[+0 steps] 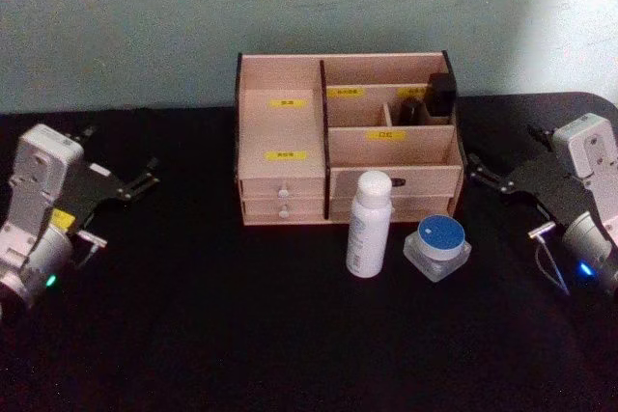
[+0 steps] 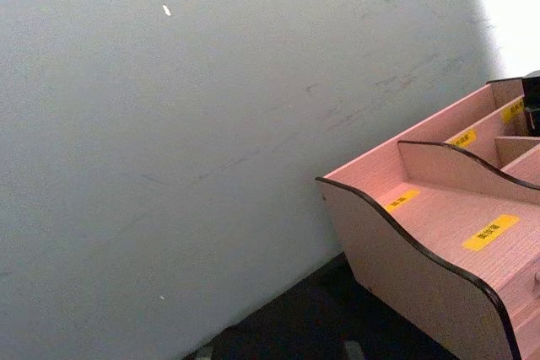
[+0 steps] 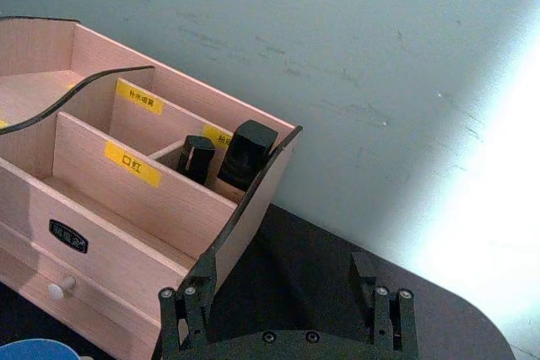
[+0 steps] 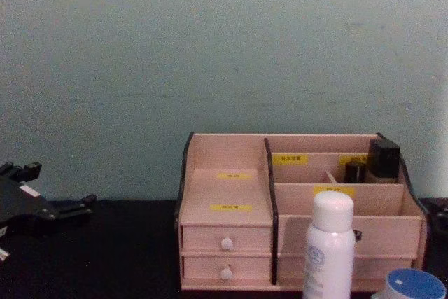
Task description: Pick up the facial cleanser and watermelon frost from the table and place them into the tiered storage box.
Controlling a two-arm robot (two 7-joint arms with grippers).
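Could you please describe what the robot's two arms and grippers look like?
Both arms have a pale grey boxy wrist housing on a silvery cylindrical segment. The left gripper and right gripper are flat black brackets with thin black fingers. The left arm bears a small yellow label and a green light; the right arm shows a blue light and a thin wire.

A black table [image 1: 241,335] spans the foreground. A pale teal wall [image 1: 145,16], lightly scuffed, rises directly behind the table. Two dark bottles, one taller [image 1: 441,94] and one shorter [image 1: 411,111], stand upright just beside each other toward the table's rear, right of its middle.
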